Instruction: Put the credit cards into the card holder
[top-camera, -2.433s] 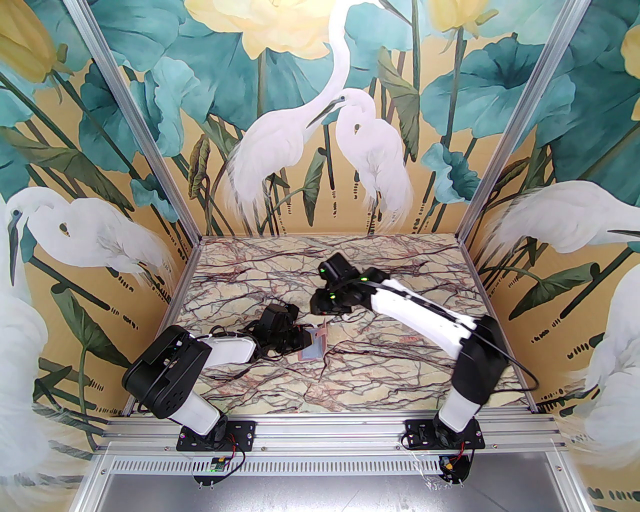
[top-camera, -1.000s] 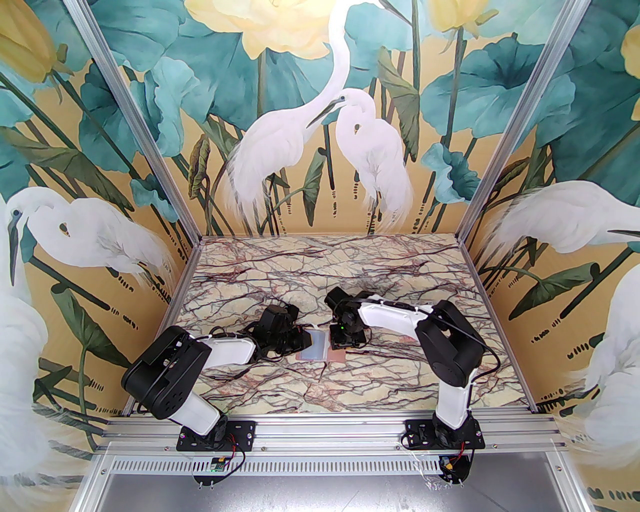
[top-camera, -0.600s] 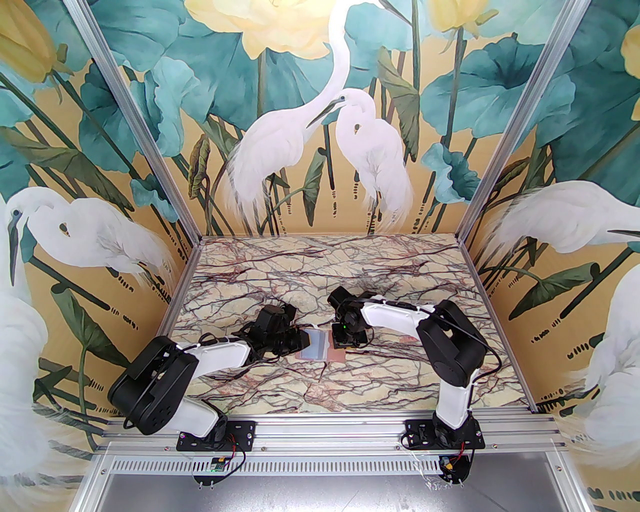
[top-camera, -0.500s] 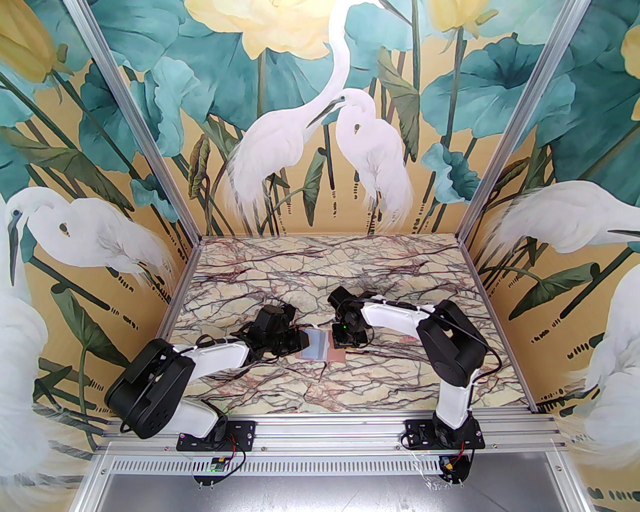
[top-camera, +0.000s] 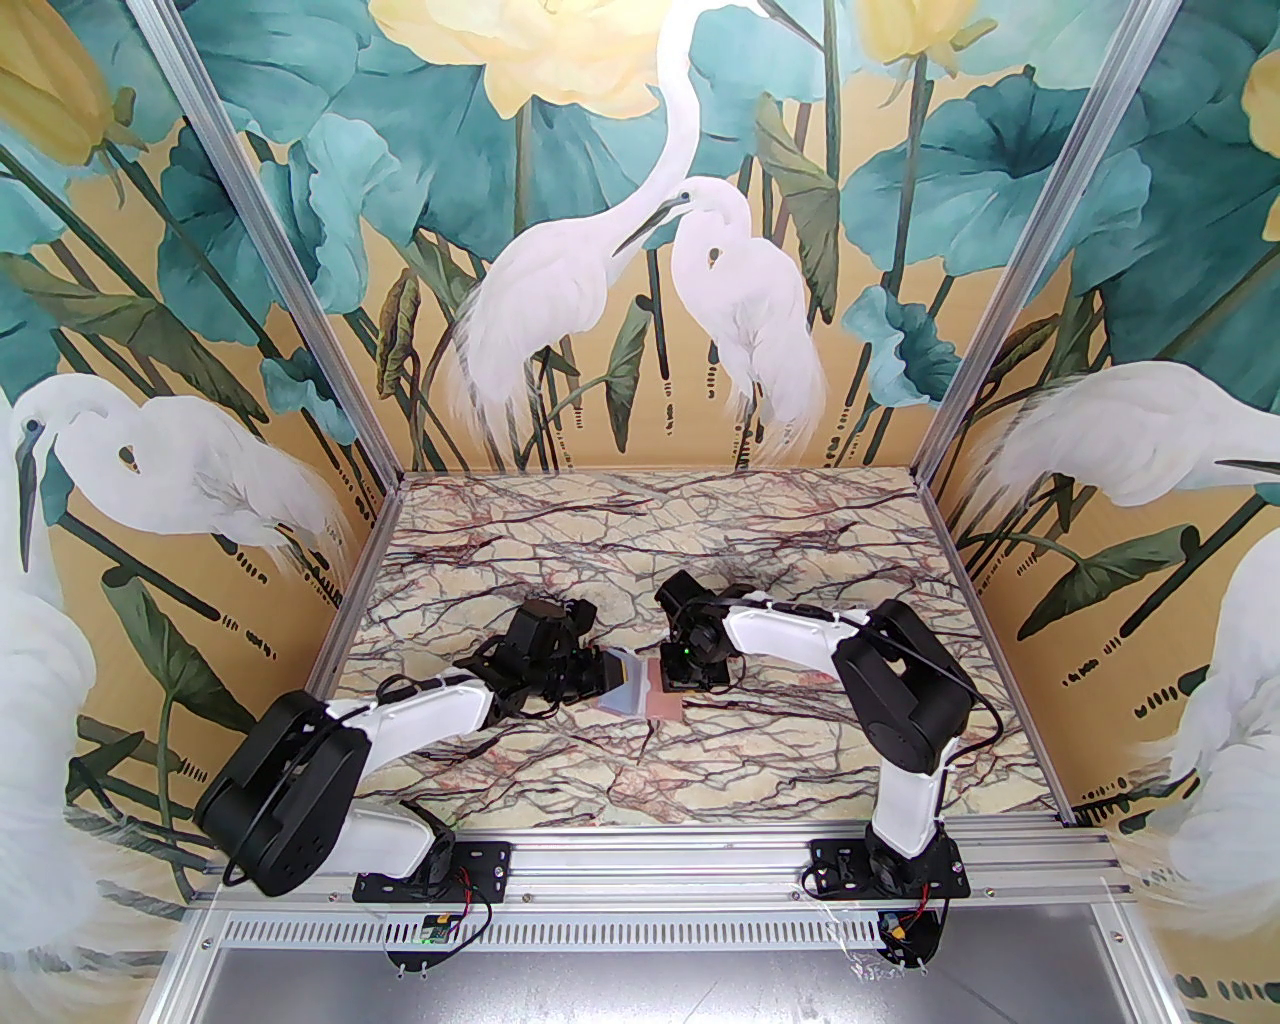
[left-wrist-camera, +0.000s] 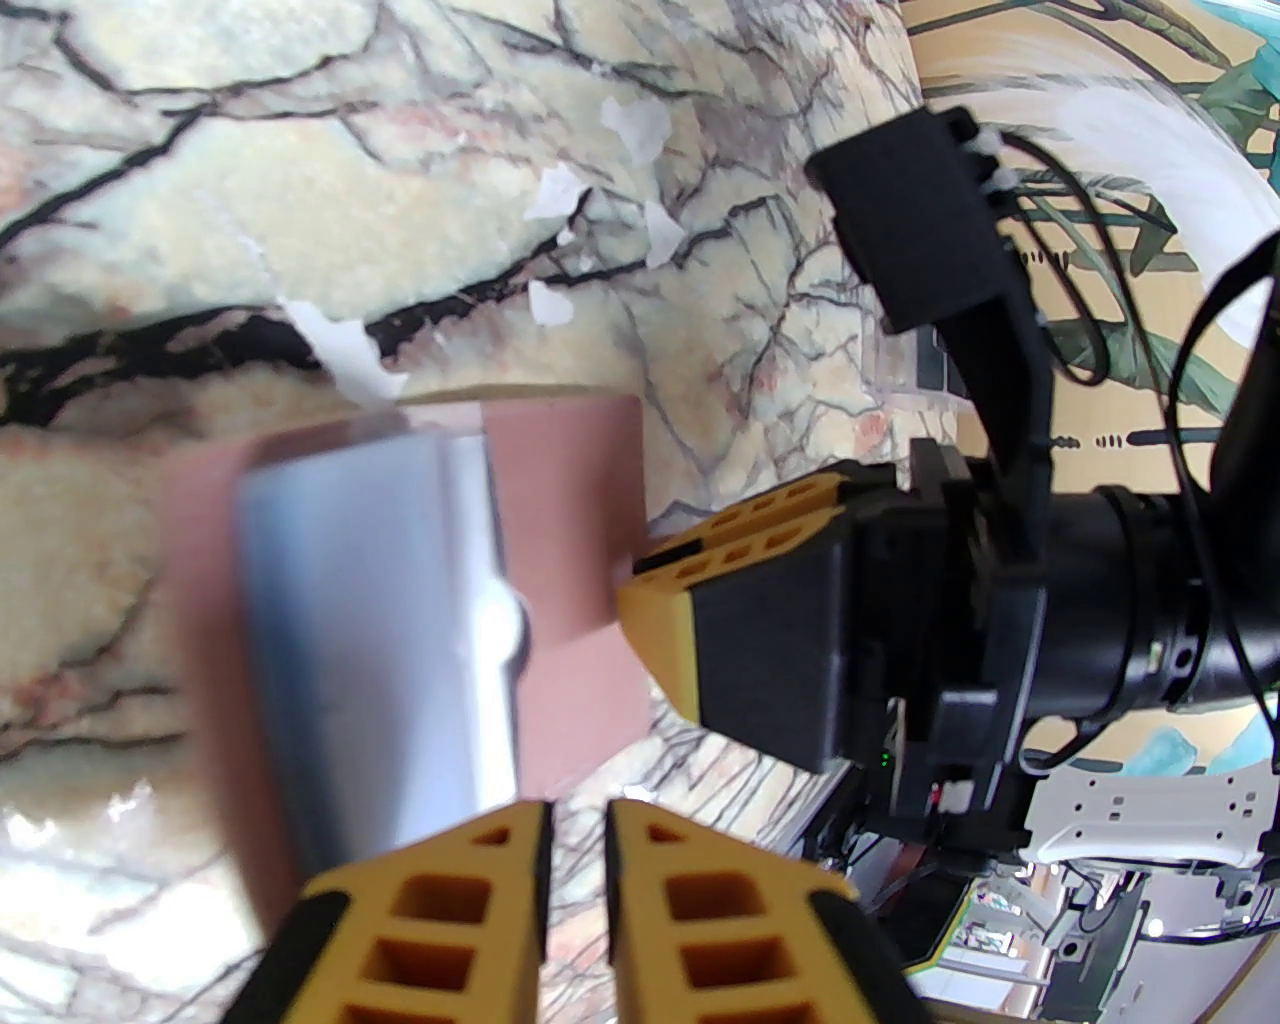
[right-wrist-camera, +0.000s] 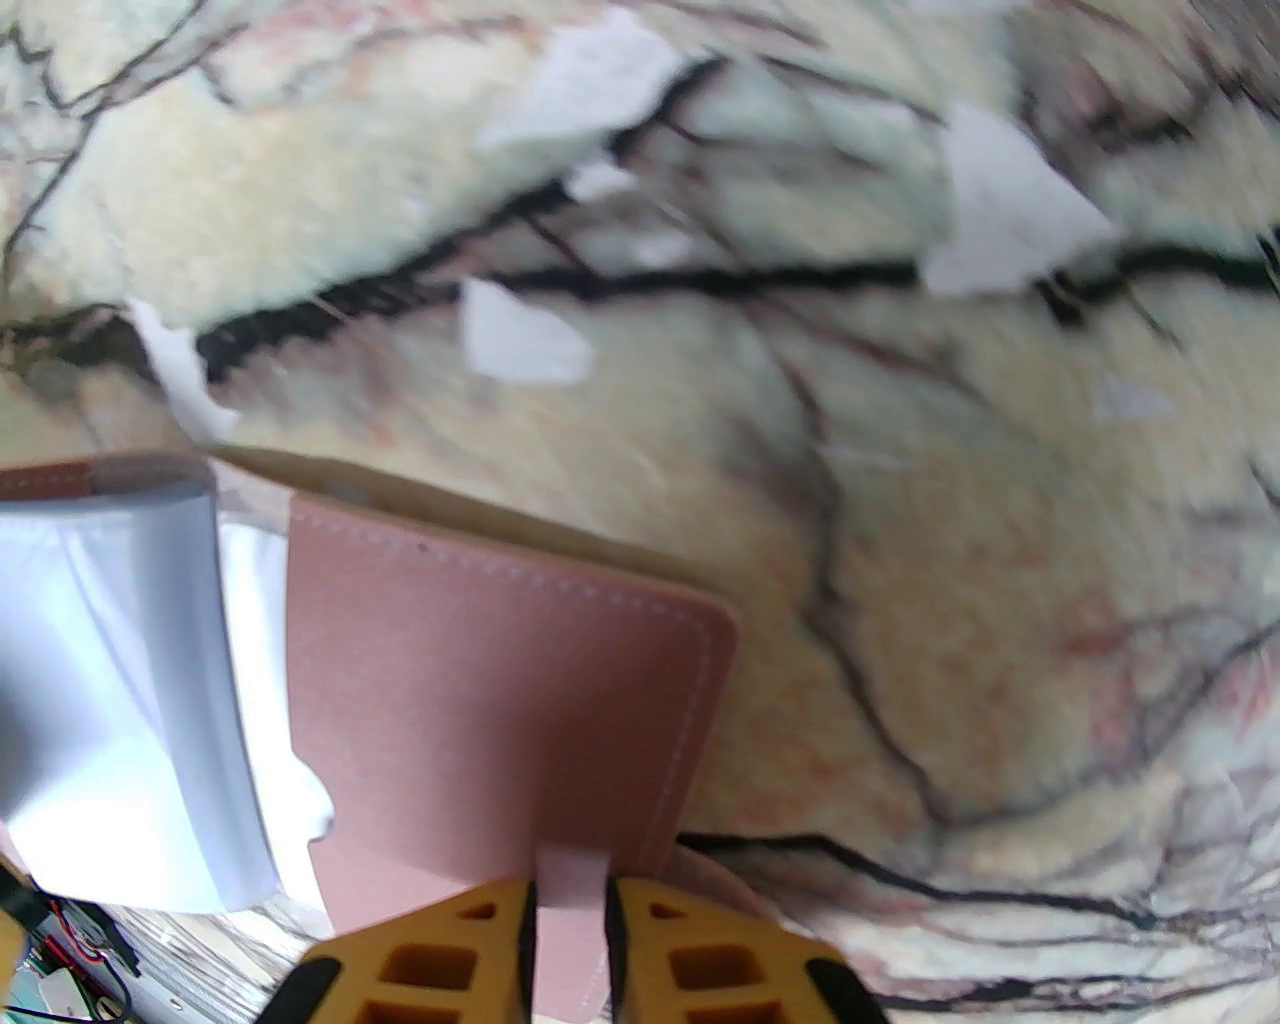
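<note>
My left claw (left-wrist-camera: 577, 820) sits low at the left edge of the card holder (left-wrist-camera: 560, 500). Its two yellow fingers are drawn almost together, with only a thin dark slit between them. The holder's left cover runs in under one fingertip, and from above that side looks tilted up off the marble table (top-camera: 760, 560). The wrist view is blurred just there, so I cannot tell whether I truly pinch the cover or merely lean on it.

The holder lies spread open near the middle of the table, between my two claws. Its pale grey-blue lining (right-wrist-camera: 110, 680) bulges up from the left half. The right half lies flat, pink and stitched, with small white flecks (right-wrist-camera: 520, 335) on the marble beyond it.

My right claw (right-wrist-camera: 570, 895) rests nearly shut on that right half near its edge, with the pink cover showing in the gap between the fingers.

So I judge the opening as good as done: the holder is unfolded, its pockets face up, and I have a claw at each end. Putting in the credit cards is, by my reckoning, yet to come. Both claws are taken up with the holder, and one must let go to fetch a card while the other keeps the holder from folding shut.
</note>
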